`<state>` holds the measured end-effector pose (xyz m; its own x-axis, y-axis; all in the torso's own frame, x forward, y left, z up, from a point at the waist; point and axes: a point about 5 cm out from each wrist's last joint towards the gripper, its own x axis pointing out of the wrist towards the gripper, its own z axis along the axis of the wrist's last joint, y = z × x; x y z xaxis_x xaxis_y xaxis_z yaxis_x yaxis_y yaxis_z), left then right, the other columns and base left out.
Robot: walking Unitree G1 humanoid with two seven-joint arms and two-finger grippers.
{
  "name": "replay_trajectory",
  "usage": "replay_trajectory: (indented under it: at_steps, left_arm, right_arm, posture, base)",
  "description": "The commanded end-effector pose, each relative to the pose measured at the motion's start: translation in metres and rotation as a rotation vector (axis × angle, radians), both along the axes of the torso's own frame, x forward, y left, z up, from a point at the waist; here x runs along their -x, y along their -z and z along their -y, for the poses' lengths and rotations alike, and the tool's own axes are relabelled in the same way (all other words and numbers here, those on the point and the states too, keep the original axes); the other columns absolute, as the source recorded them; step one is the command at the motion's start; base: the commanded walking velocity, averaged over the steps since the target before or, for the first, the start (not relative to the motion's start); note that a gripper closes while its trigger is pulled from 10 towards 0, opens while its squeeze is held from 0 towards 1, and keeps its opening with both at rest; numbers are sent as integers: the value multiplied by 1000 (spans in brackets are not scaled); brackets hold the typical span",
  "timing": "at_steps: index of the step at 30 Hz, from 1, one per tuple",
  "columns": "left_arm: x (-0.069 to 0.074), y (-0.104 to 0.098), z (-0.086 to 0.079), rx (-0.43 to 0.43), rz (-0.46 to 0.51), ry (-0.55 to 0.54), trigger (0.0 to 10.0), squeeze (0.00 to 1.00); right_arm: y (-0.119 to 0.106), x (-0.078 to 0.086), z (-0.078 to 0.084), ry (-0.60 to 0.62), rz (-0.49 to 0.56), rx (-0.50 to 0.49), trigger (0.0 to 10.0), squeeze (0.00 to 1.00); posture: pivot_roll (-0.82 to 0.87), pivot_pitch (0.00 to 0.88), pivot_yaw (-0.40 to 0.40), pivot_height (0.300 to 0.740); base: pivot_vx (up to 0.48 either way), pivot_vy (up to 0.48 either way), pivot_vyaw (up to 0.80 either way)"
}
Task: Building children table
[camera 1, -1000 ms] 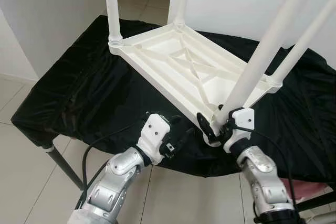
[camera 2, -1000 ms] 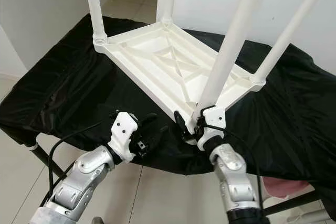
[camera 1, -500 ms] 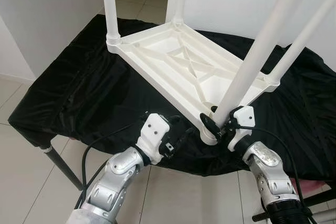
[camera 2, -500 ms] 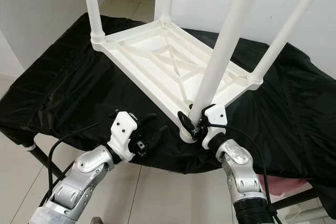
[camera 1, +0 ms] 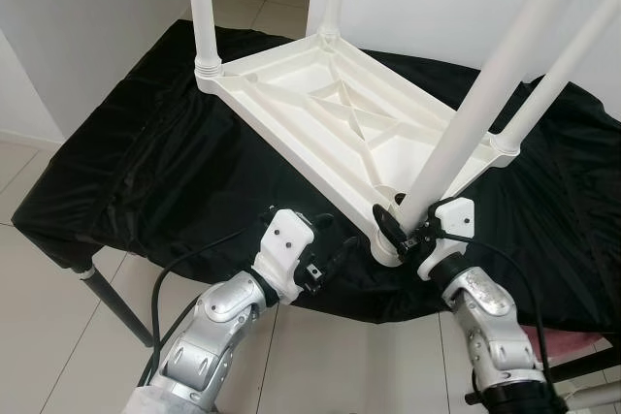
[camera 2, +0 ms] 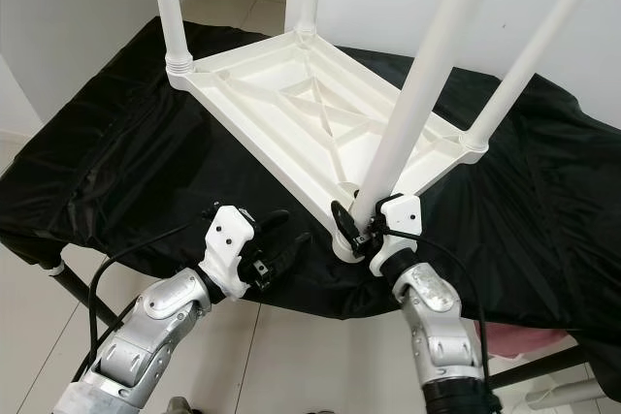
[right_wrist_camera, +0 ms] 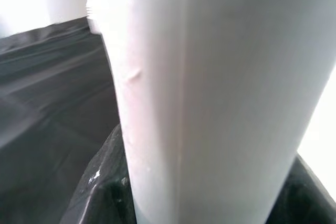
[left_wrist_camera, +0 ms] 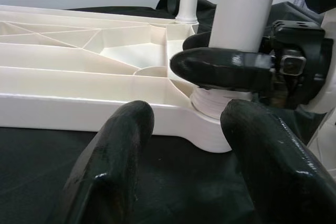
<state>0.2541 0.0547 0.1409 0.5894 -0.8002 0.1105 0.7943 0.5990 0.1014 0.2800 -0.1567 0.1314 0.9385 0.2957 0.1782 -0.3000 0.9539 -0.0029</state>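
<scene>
A white plastic children's table top [camera 1: 330,123] lies upside down on a black-draped table [camera 1: 126,172], with white legs standing up from its corners. My right gripper [camera 1: 396,225] is shut on the near leg [camera 1: 485,94] just above its socket at the near corner. That same leg [right_wrist_camera: 199,98] stands between the fingers in the right wrist view. My left gripper [camera 1: 325,247] hovers open just left of that corner, above the cloth's front edge. Its fingers [left_wrist_camera: 110,156] point at the near socket [left_wrist_camera: 212,119].
The black cloth hangs over the table's front edge, with a metal table leg [camera 1: 116,302] below at the left. Tiled floor [camera 1: 39,336] lies in front. White walls [camera 1: 87,16] stand at the left and behind. Something pink [camera 1: 572,346] sits low at the right.
My right gripper has stayed on the near leg, its wrist shifting slightly. The left arm has not moved. The camera has moved a little.
</scene>
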Motion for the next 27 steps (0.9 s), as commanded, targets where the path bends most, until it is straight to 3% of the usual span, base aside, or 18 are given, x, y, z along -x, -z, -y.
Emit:
replay_trajectory:
  at_steps: [1, 6, 12, 24, 25, 26, 27]
  left_arm:
    - [3, -1, 3, 0, 2, 24, 10000, 0]
    - [5, -1, 4, 3, -3, 26, 10000, 0]
    - [7, -1, 3, 7, -9, 20, 10000, 0]
    - [7, -2, 5, 13, -15, 23, 10000, 0]
    - [7, -3, 4, 14, -15, 22, 10000, 0]
    - [7, -3, 4, 14, -15, 21, 10000, 0]
    - [7, -3, 4, 13, -16, 20, 10000, 0]
  right_arm:
    - [-1, 0, 3, 45, -1, -4, 10000, 0]
    - [9, 4, -10, 279, -65, -50, 10000, 0]
    - [8, 2, -19, 386, -84, -108, 10000, 0]
    - [5, 5, -25, 382, -84, -109, 10000, 0]
    - [4, 6, -26, 375, -78, -106, 10000, 247]
    - [3, 6, -26, 373, -74, -104, 10000, 247]
    - [2, 7, -26, 365, -66, -108, 10000, 1000]
  posture:
    - [28, 102, -80, 740]
    - [42, 111, -86, 740]
    - [50, 119, -87, 740]
    - [42, 119, -87, 740]
    - [42, 120, -85, 740]
    - [42, 120, -85, 740]
    - [42, 120, -87, 740]
  base:
    - [0, 0, 0]
    - [0, 0, 0]
    - [0, 0, 0]
    - [0, 0, 0]
    - [0, 0, 0]
    - [0, 0, 0]
    - [0, 0, 0]
